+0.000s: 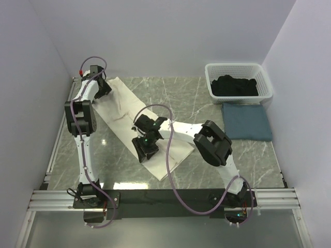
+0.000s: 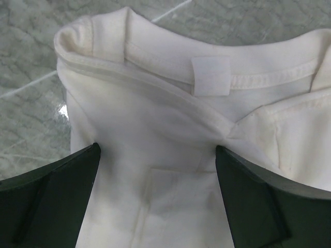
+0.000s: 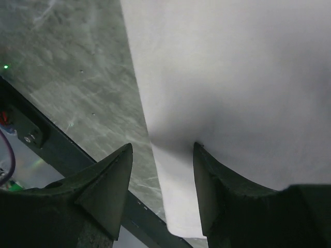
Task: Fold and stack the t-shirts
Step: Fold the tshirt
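One done — slate-blue shirt (image 1: 247, 121) folded at 3 o'clock on tabletop (image 1: 181, 98). Black shirt (image 1: 235, 85) to come, in basket (image 1: 238, 67) at 1 o'clock. Midway on cream-white shirt (image 1: 116, 111), a strip from 10 to 6 o'clock, with left fingers (image 2: 62, 181) spread wide over collar (image 2: 170, 88), right fingers (image 3: 106, 181) parted astride hem (image 3: 176, 206) — gripping nothing

Cream-white shirt (image 1: 121, 106) in a long strip, slate-blue shirt (image 1: 247, 121) folded, black shirt (image 1: 235, 86) heaped.
White one folded lengthwise, flat, slanting from far left toward the near middle, collar (image 2: 155, 62) and label at the far end; blue one a neat rectangle at right; black one crumpled inside the basket (image 1: 235, 66) just behind it.
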